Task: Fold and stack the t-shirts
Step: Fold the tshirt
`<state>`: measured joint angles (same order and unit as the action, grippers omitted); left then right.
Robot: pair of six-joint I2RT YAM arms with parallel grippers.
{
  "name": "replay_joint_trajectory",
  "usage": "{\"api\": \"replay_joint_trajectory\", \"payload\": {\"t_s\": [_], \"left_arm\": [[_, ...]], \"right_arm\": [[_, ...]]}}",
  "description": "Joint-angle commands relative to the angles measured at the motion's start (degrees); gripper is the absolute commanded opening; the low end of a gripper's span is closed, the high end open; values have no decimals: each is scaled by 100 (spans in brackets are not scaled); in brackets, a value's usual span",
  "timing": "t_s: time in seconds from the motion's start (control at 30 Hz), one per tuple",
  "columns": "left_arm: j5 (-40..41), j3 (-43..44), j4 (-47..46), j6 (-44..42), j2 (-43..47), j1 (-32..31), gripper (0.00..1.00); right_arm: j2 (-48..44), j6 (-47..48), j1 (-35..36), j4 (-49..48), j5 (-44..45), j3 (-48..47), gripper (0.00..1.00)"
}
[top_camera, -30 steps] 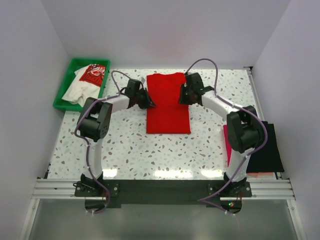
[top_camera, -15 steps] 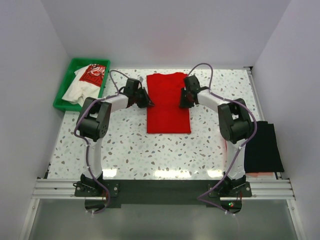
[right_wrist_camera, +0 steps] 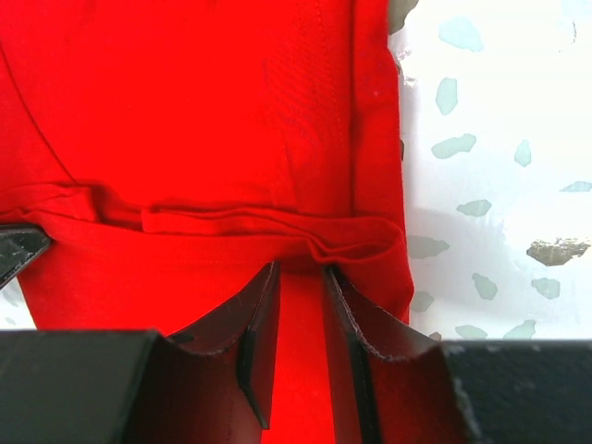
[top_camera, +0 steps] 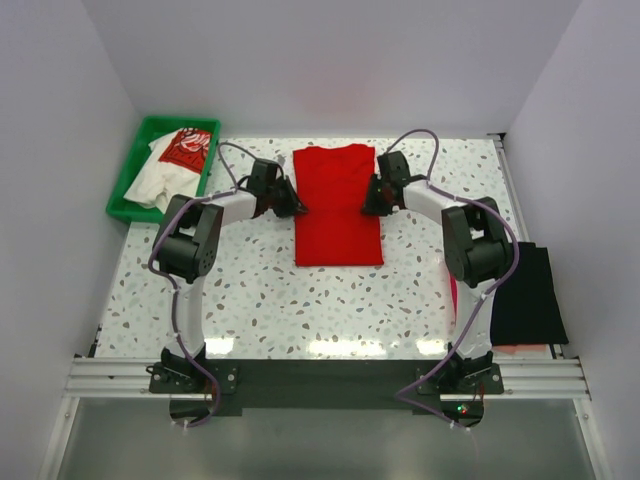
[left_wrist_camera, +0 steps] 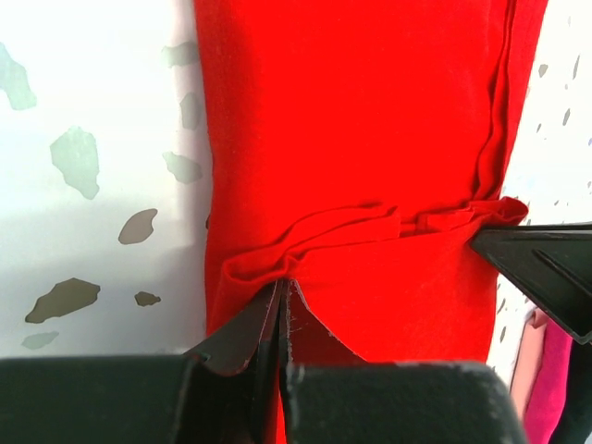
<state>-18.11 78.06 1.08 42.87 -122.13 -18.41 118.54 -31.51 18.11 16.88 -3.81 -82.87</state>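
Observation:
The plain red t-shirt [top_camera: 338, 205] lies folded into a long strip at the table's middle back. My left gripper [top_camera: 297, 207] is at its left edge, shut on a pinch of red cloth [left_wrist_camera: 282, 285]; the cloth bunches into a ridge there. My right gripper [top_camera: 372, 203] is at the shirt's right edge, jaws a little apart with red cloth showing between them and a fold of the red t-shirt [right_wrist_camera: 277, 111] at the tips [right_wrist_camera: 298, 270]. The white t-shirt with red print [top_camera: 170, 165] lies crumpled in the green tray. Folded black [top_camera: 530, 295] and magenta [top_camera: 455, 290] shirts lie at the right edge.
The green tray [top_camera: 125, 185] stands at the back left corner. White walls close in the left, back and right sides. The right gripper's finger [left_wrist_camera: 546, 268] shows across the shirt in the left wrist view.
My right gripper has come down at the red shirt's right edge. The left gripper has stayed at the left edge.

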Motion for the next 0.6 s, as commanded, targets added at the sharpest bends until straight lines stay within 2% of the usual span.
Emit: {"api": "replay_joint_trajectory", "payload": {"t_s": [0.0,0.57], "left_arm": [[334,-247,-20,81,84,92,4],[563,-1898,-995,714,970,75,3]], "right_arm": [[-42,31,-106,87,311,34,29],[-428,-101,44,-168,-67,1246,29]]}}
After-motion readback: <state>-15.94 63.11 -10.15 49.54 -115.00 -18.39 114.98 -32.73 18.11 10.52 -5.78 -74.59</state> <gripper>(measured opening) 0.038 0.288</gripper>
